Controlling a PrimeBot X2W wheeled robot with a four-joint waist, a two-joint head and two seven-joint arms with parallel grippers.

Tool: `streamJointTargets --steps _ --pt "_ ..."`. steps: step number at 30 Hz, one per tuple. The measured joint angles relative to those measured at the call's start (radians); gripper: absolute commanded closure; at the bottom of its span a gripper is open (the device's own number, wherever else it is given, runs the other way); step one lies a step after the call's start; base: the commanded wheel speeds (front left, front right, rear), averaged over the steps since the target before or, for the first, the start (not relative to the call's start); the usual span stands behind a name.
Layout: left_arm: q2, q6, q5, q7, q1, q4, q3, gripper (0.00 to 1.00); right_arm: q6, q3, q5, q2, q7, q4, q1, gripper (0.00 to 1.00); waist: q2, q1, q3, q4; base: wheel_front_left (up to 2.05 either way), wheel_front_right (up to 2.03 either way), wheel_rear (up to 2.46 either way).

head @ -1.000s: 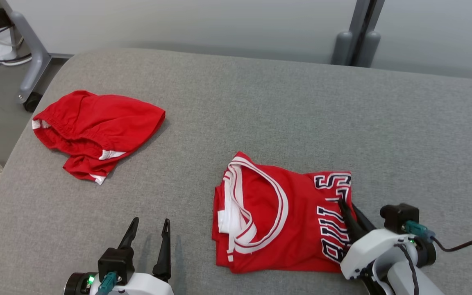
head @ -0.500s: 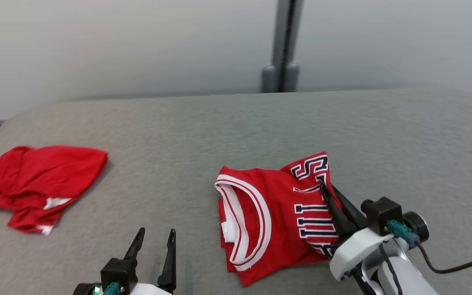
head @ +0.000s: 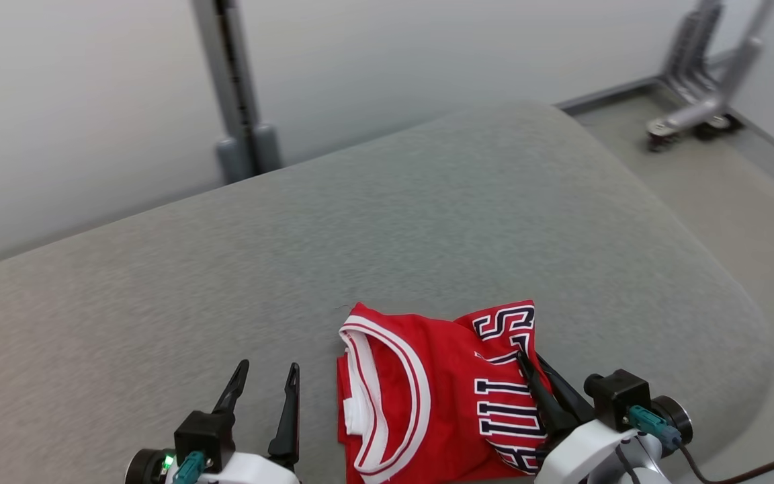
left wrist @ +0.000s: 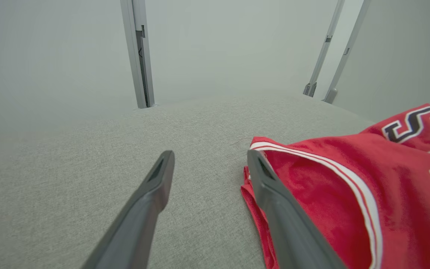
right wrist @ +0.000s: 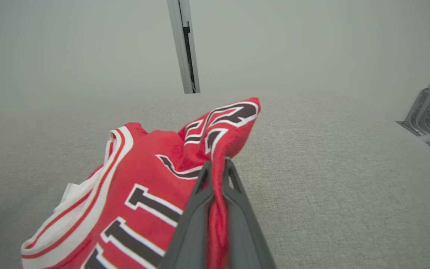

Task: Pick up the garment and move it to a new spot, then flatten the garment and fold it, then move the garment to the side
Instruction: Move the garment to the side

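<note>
Presently the right claw (head: 529, 359) is clamped shut on the right edge of the folded red jersey (head: 447, 383), holding that edge raised off the grey padded table (head: 427, 222). The jersey lies between both claws. Its white-banded opening is just beside the left claw (head: 269, 368), whose jaws stand apart and empty. Only the right arm looks placed to carry it aside.

Folded into a compact red garment (head: 427, 396), trimmed with white-and-red striped banding around the neck opening on the left and printed with dark, white-outlined letters on the right. Rests on the grey worktop (head: 427, 222) at its near edge, right of centre, mostly flat. Rises at the far right corner into a peaked fold, lettering uppermost, pinched between the closed fingers of the right claw (head: 528, 357).
</note>
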Motion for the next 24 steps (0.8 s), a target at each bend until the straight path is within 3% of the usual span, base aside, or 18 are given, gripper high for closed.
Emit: streamJointTargets --steps 4,11,17,24 --pt "-0.001 -0.011 0.012 0.000 -0.036 0.004 -0.019 0.00 0.000 -0.005 0.006 0.000 0.000 -0.030 0.017 1.00 0.0000 0.0001 0.015 -0.116 0.00 0.00 0.00" --pt "0.000 -0.016 0.022 0.000 -0.058 0.020 -0.026 0.00 0.000 -0.015 0.006 0.002 0.000 -0.056 0.025 1.00 0.0000 0.0000 0.057 -0.169 0.00 0.00 0.00" --pt "-0.002 -0.011 0.052 0.000 -0.050 0.005 -0.021 0.00 0.000 -0.053 0.017 0.002 0.000 -0.027 -0.021 1.00 0.0000 0.0000 0.060 -0.144 0.00 0.00 0.00" --pt "-0.001 -0.034 0.117 0.000 -0.088 -0.012 -0.010 0.00 0.000 -0.166 -0.065 -0.015 0.000 0.046 -0.209 1.00 0.0000 0.0000 0.125 -0.032 0.00 0.00 0.00"
